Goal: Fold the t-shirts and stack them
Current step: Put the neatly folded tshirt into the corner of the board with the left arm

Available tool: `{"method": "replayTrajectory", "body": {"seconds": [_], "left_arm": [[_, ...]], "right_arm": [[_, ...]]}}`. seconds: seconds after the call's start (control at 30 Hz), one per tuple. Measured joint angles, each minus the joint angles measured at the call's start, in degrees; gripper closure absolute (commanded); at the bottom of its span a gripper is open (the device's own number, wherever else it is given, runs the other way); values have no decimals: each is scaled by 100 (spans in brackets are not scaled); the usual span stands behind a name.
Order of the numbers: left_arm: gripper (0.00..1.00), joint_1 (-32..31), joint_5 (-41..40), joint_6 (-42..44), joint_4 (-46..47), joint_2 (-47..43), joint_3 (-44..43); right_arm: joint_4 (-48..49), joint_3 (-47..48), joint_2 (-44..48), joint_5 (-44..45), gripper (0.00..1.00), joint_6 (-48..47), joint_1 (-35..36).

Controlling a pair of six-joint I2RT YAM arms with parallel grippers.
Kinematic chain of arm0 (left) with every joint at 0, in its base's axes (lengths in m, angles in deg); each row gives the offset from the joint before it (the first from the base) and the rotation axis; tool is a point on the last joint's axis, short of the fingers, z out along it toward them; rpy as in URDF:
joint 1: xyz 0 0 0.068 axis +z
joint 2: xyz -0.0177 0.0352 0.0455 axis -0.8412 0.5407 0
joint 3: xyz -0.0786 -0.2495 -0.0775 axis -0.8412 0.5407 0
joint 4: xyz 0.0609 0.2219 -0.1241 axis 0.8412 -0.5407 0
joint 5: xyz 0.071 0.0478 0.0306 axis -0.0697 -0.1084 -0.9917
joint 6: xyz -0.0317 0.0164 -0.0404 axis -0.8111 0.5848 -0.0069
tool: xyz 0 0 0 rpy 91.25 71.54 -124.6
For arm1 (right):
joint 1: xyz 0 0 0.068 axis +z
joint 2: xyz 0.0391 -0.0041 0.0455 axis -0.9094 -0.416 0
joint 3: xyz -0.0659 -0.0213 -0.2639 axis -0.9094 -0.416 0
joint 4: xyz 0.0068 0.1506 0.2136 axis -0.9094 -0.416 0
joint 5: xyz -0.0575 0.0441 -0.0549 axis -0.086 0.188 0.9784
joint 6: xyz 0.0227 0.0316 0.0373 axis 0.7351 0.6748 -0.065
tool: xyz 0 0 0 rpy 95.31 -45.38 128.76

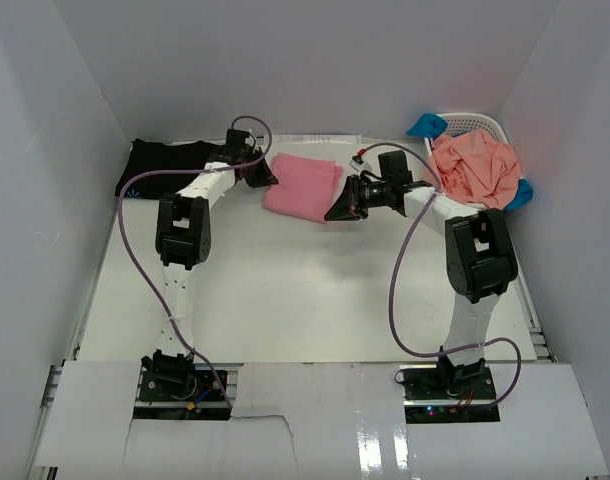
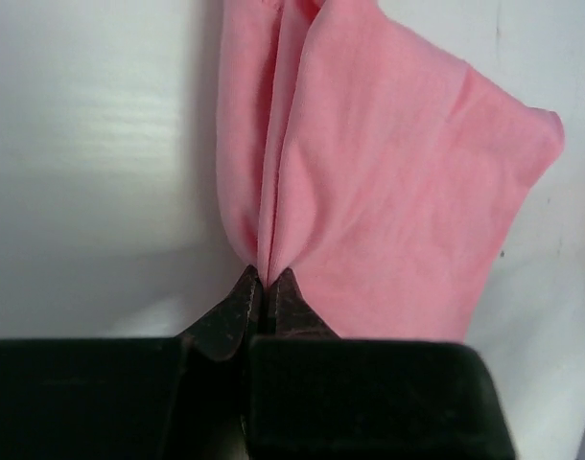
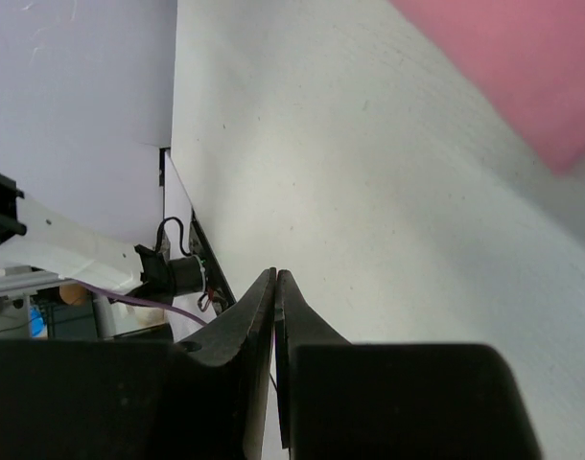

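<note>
Both grippers have their jaws pressed together. Left gripper [image 2: 264, 286] pinches a fold of the rose-pink t-shirt [image 2: 388, 172], which lies folded on the table [image 1: 305, 300] at far centre. Right gripper [image 3: 275, 280] grips nothing and sits just beside that shirt. Black t-shirt [image 1: 155, 160] lies far left. Salmon-orange t-shirt [image 1: 475, 165] is heaped in the basket [image 1: 482, 121], far right.

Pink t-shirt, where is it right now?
Top view: the pink t-shirt lies at far centre, right of the black t-shirt, an edge pinched by the left gripper.
</note>
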Motion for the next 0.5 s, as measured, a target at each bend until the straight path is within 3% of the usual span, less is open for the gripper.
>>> {"method": "replayTrajectory", "body": {"seconds": [0.17,0.5], "left_arm": [[100,481,76,334,-533,184,-833],[100,1058,584,603,-811,184,-1611]], "right_arm": [[2,-588,621,81,92,-175,-66],[-122,-1467,1023,184,92,-334,-55]]}}
